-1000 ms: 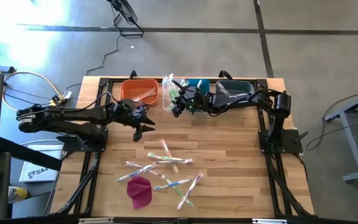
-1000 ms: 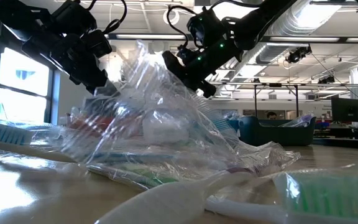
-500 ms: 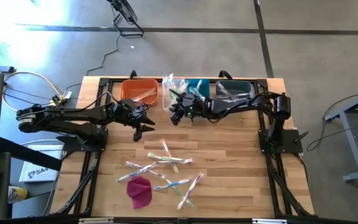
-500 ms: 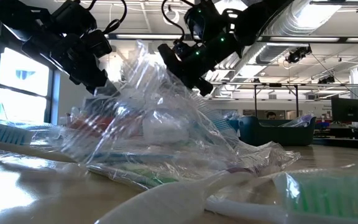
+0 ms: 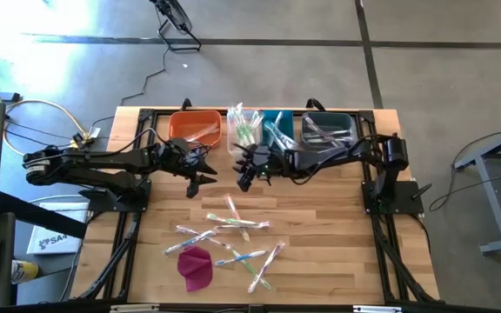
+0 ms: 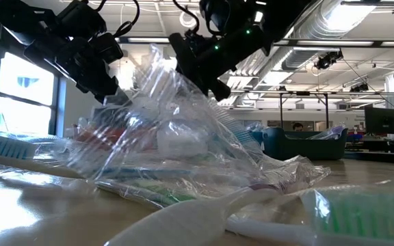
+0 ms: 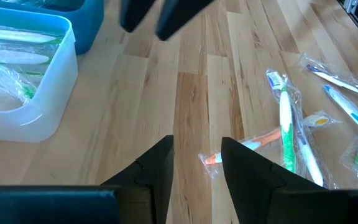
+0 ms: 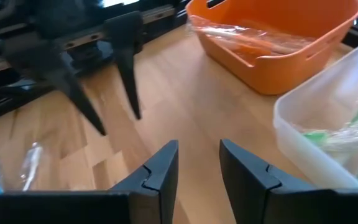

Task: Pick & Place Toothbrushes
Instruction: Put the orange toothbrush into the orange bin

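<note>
The left gripper [image 5: 197, 182] hangs over bare wood at about 10 o'clock from the table centre, fingers parted with nothing between them. The right gripper [image 5: 243, 178] sits near 12 o'clock, just in front of the bins, fingers likewise apart and empty. The two are close, with a strip of bare wood between them.

Loose toothbrushes [image 5: 233, 233] lie scattered from centre toward 6 o'clock, beside a magenta cloth [image 5: 196, 267] at 7 o'clock. Along the far edge stand an orange bin [image 5: 194, 127], a clear bin [image 5: 246, 129], a blue bin [image 5: 277, 123] and a dark teal bin [image 5: 327, 129], each holding wrapped brushes. The 3 o'clock side of the table [image 5: 337, 226] is bare wood.
</note>
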`<state>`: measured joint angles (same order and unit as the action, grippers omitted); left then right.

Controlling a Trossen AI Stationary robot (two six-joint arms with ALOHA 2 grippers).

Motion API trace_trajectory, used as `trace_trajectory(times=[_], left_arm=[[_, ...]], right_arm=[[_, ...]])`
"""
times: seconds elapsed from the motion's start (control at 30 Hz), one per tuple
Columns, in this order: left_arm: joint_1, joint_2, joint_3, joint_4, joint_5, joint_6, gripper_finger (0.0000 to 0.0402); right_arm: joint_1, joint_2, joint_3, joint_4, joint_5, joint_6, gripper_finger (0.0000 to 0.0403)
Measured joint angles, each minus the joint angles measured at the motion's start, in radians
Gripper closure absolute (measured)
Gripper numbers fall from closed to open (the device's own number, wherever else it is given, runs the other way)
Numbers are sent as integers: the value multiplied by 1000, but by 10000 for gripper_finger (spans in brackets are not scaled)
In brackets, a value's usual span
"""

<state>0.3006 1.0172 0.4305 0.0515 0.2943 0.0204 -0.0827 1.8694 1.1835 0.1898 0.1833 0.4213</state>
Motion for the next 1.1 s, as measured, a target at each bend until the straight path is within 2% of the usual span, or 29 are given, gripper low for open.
trace_trajectory(times=[0.43, 1.1], left_arm=[[0, 0, 0, -2, 1, -27, 270], [0, 0, 0, -1, 1, -26, 270]], right_arm=[[43, 0, 0, 0, -1, -7, 293], [37, 0, 0, -2, 0, -33, 293]])
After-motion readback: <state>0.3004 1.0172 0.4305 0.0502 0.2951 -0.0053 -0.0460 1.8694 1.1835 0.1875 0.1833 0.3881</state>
